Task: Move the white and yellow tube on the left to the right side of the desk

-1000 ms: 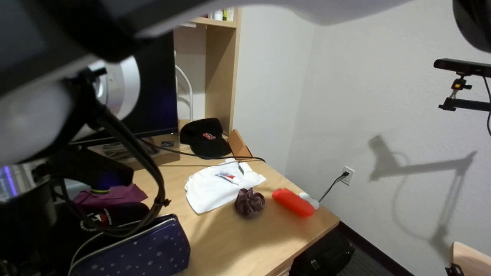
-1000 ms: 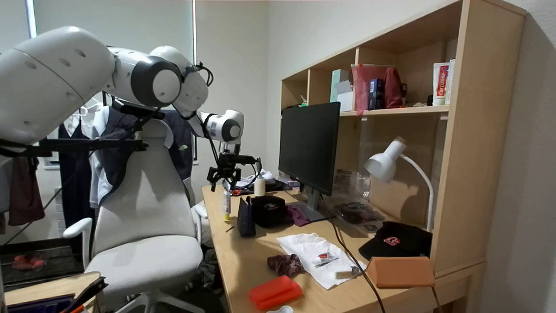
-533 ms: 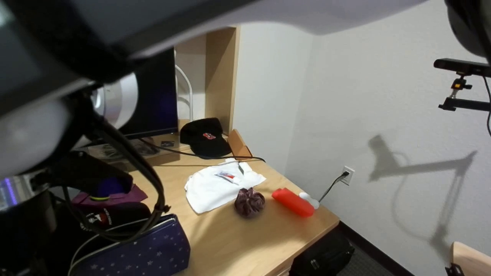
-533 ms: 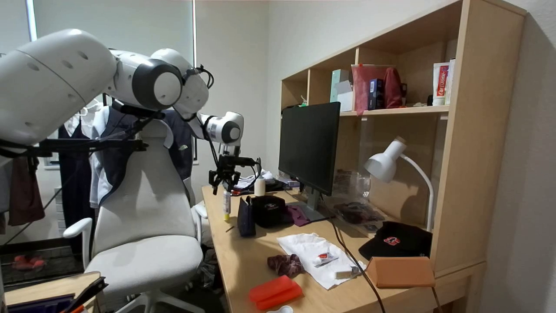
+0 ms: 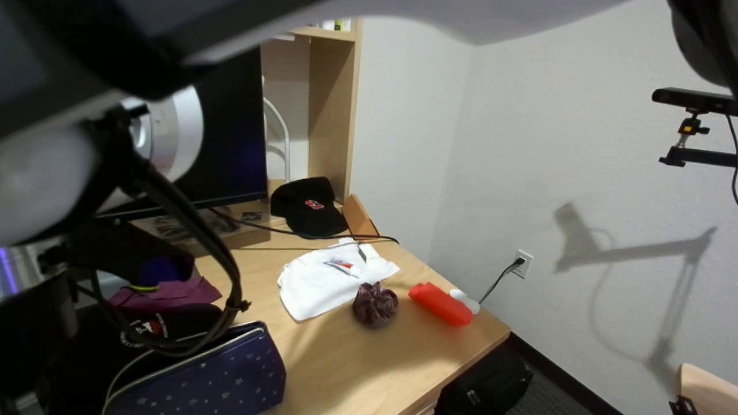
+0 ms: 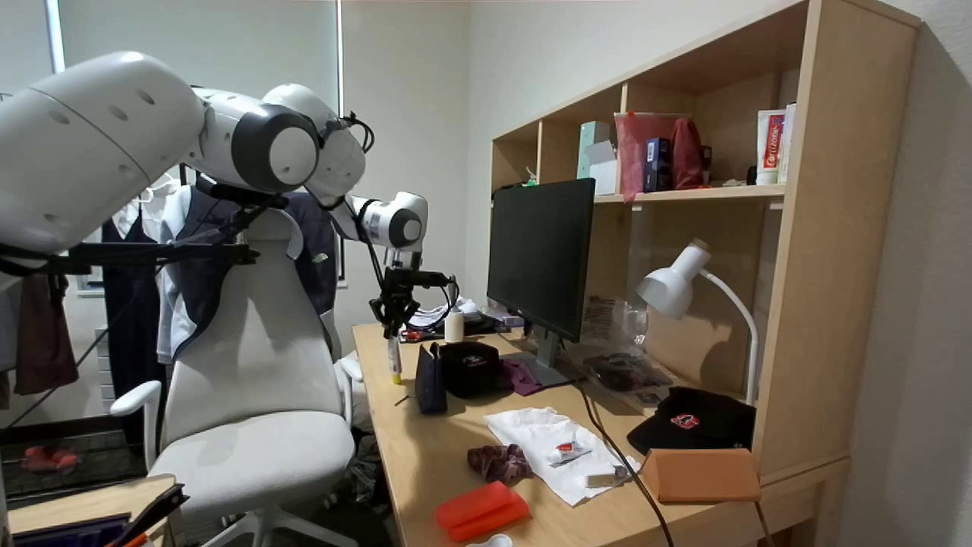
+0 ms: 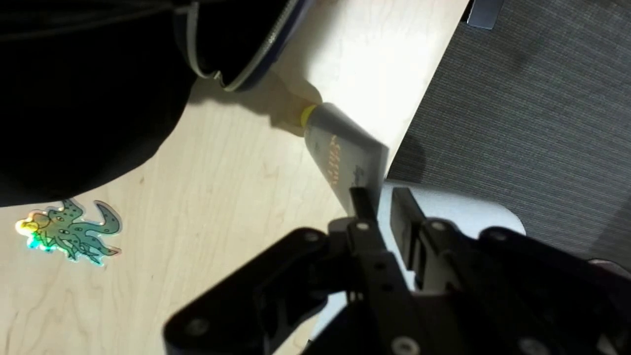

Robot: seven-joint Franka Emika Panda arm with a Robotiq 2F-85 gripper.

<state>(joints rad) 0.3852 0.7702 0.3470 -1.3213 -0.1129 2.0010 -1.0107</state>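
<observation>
The white and yellow tube (image 6: 394,362) stands near the front edge of the desk (image 6: 425,463), its yellow end down and its wide flat end up, leaning slightly. Directly above it is my gripper (image 6: 392,332). In the wrist view, the gripper (image 7: 382,198) has a narrow gap between its fingers, and the pale chair shows through it. The left finger (image 7: 363,203) overlaps the upper end of the tube (image 7: 337,153); whether they touch I cannot tell. The right finger (image 7: 406,207) stands apart from the tube. In an exterior view, tube and fingers are both visible.
A dark blue starry pouch (image 5: 230,372) stands close beside the tube, with a black cap (image 6: 474,370) behind it. Farther along the desk are white paper (image 6: 531,429), a scrunchie (image 6: 497,462) and a red cylinder (image 6: 482,510). The monitor (image 6: 539,258) rises behind; a chair (image 6: 250,456) is in front.
My gripper's fingers have drawn much closer together. The tube's upper end has shifted slightly toward the desk's front edge. The arm dipped a little and rose again.
</observation>
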